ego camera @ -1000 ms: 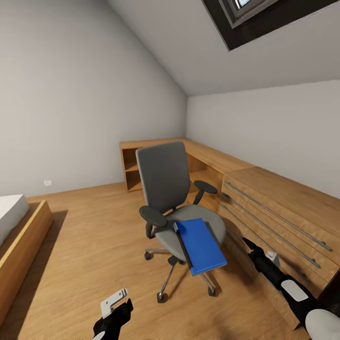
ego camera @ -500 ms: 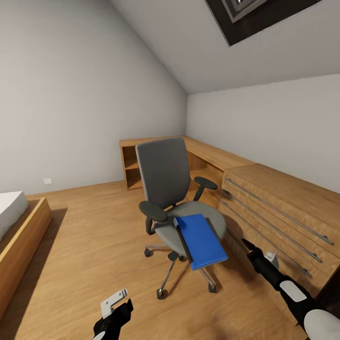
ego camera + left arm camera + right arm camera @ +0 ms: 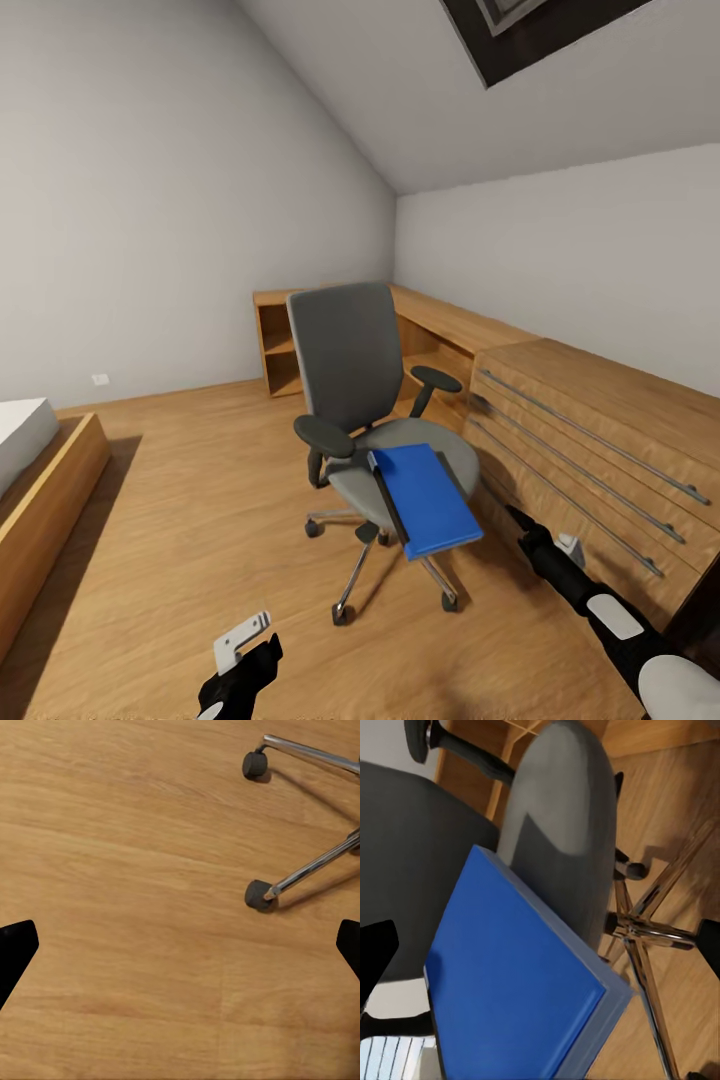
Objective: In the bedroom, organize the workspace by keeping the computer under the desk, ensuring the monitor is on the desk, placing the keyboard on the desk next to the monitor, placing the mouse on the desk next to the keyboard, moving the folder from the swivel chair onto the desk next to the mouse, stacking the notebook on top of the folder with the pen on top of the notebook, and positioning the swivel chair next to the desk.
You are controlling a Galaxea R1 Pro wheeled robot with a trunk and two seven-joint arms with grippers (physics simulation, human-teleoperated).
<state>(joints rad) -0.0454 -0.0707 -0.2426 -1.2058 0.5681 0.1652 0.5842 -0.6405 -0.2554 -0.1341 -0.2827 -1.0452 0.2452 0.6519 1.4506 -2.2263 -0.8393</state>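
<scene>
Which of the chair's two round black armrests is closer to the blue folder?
The black armrest on the left side of the head view: the bright blue rectangular folder lies on the grey seat's front edge just below it, while the other armrest sits further back, towards the wooden drawers.

The left gripper (image 3: 243, 640) hangs low with fingers spread wide, while the right gripper (image 3: 512, 516) extends forward, fingers likewise parted.

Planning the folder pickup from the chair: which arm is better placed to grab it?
The right. The right gripper is stretched out close beside the folder on the swivel chair, and its wrist view looks straight at the folder. The left gripper hangs low over bare floor, open.
</scene>
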